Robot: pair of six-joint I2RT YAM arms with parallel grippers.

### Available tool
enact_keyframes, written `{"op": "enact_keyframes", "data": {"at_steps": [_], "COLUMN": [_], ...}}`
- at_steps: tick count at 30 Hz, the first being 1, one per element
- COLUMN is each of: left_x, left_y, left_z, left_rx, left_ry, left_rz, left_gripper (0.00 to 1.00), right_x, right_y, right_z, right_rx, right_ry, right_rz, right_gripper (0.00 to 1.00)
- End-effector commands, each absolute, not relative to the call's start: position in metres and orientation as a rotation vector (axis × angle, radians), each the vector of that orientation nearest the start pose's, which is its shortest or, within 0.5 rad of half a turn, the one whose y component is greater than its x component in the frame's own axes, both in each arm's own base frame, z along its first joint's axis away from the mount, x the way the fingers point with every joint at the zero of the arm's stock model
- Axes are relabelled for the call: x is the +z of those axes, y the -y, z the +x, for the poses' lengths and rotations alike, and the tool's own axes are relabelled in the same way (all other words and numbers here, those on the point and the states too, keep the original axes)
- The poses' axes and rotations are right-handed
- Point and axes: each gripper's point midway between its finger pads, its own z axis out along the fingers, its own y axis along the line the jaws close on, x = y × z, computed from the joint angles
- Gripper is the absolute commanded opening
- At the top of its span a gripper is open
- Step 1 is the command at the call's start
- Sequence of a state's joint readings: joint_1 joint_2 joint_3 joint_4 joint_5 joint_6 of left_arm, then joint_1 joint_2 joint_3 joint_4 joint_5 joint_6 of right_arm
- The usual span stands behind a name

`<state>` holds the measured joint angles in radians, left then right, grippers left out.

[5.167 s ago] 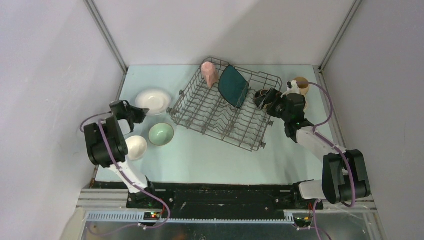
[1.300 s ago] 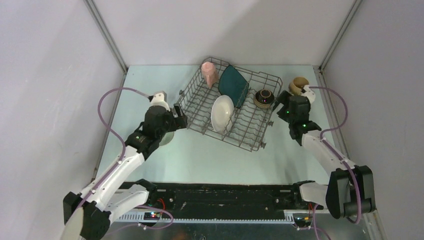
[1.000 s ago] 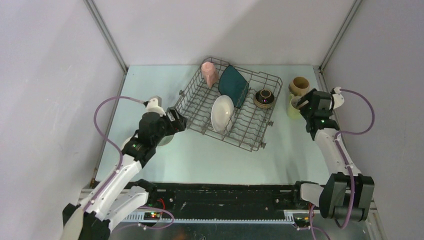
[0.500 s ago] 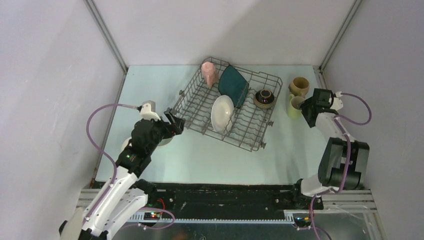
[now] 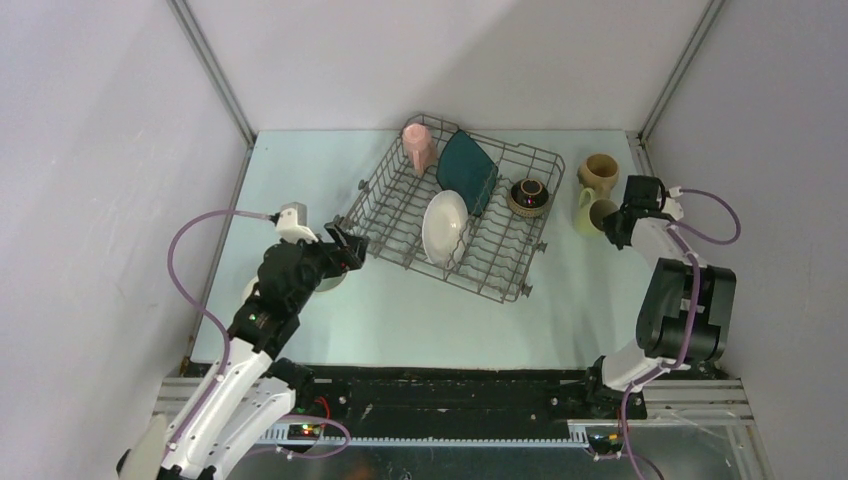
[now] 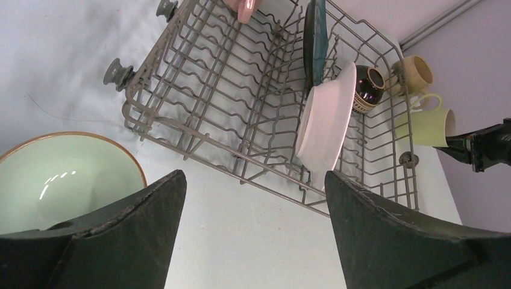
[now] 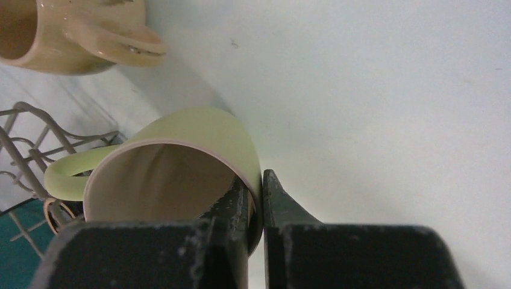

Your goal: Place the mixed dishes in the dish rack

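Observation:
The grey wire dish rack (image 5: 400, 215) holds a pink mug (image 5: 418, 148), a dark teal square plate (image 5: 466, 172), a white round plate (image 5: 444, 226) on edge and a dark brown bowl (image 5: 528, 196). Right of the rack stand a tan mug (image 5: 598, 172) and a light-green mug (image 5: 592, 216). My right gripper (image 7: 256, 186) is shut on the light-green mug's (image 7: 181, 168) wall, one finger inside and one outside. My left gripper (image 6: 253, 177) hangs open and empty over the table near the rack's front left corner. A pale green bowl (image 6: 66, 174) lies beside it.
The tan mug (image 7: 78, 36) sits close behind the held mug, and the rack's right side wires (image 7: 24, 144) are just beside it. Grey walls close in the table on the left, right and back.
My right gripper has moved onto the light-green mug's rim and shut on it. The left arm has risen, moved slightly toward the rack and opened.

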<state>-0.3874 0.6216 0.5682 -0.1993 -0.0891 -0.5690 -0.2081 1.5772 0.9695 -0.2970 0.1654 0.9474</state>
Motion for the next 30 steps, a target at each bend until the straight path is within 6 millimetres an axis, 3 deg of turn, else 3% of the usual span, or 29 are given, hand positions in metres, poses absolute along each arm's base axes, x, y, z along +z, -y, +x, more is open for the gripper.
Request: {"op": "enact_keyframes", "data": {"at_steps": [1,5,8,11,14,15,17,21,26,30], "left_x": [0.222,0.227,0.239,0.248,0.272,0.278,0.303,0.328,0.348,0.37], "left_y": [0.121,0.137,0.152,0.164,0.181,0.186,0.201,0.209,0.221,0.235], "left_z": [0.262,0.259,0.257,0.257,0.257,0.257,0.249,0.248,0.247,0.239], "left_rx": [-0.642,-0.738,-0.834,-0.9,-1.007,-1.044,-1.154,-1.202,-1.204,-1.189], "left_ry": [-1.835,-1.814,-1.777,-1.772,-1.71,-1.698,-1.607,-1.517,-1.432,-1.341], "left_rz": [-0.221,-0.159,-0.099,-0.07,-0.008,0.006,0.106,0.156,0.237,0.327], "left_gripper": [0.91,0.96,0.99,1.0,1.0,1.0,1.0,1.0,1.0,0.98], "right_x": [0.141,0.197,0.24,0.286,0.315,0.319,0.324,0.328,0.332,0.326], "right_y": [0.085,0.067,0.034,-0.023,-0.076,-0.101,-0.13,-0.18,-0.225,-0.242], "right_z": [0.391,0.381,0.377,0.369,0.359,0.348,0.336,0.311,0.282,0.273], "right_rx": [0.124,0.186,0.315,0.617,0.92,1.047,1.221,1.508,1.712,1.75], "right_ry": [-1.876,-1.819,-1.81,-1.789,-1.782,-1.809,-1.837,-1.914,-1.978,-2.019], "right_rz": [1.3,1.137,0.914,0.654,0.444,0.34,0.259,0.177,0.073,0.029], "right_gripper": [0.0,0.0,0.0,0.0,0.0,0.0,0.0,0.0,0.0,0.0]}}
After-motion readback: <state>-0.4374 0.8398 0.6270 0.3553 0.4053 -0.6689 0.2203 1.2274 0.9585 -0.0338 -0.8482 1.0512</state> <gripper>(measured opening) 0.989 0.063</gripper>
